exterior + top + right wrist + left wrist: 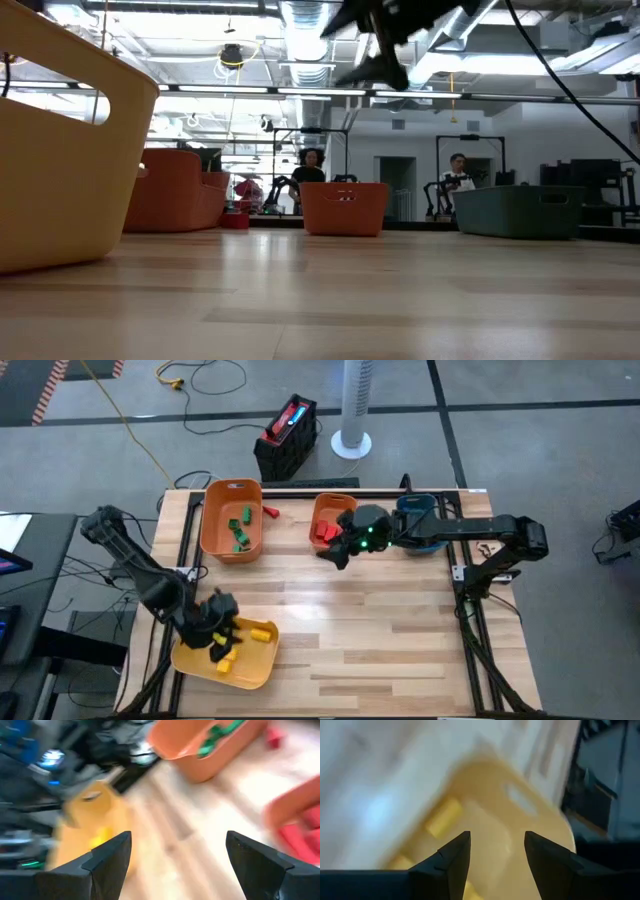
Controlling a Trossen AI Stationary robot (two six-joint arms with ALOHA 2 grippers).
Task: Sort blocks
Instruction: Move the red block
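Blocks mostly binned: green ones (239, 528) in the far-left orange bin (212, 530); red ones (322, 532) in the second orange bin (318, 510) at far centre; yellow ones (262, 632) in the yellow bin (255, 665) at the near-left corner of the bench (370, 640); the teal bin (412, 505) lies under the right arm, contents hidden.

One red block (270, 512) lies loose on the bench, just beside the far-right corner of the green-block bin, between the two orange bins; too small to tell its long axis.

Right pincer (335, 553): fingers spread wide, nothing between them; hovers at the near edge of the red-block bin, well above the bench in the low view (385, 62). Left pincer (222, 640): over the yellow bin, fingers parted, nothing gripped in its wrist view (494, 851); yellow blocks below it.

Judgement: the loose red block lies to the right pincer's left and slightly farther back; the right arm is much nearer than the left, which sits at the opposite, near edge; its proper bin is directly adjacent; a short sideways reach, then descent, would seem called for.
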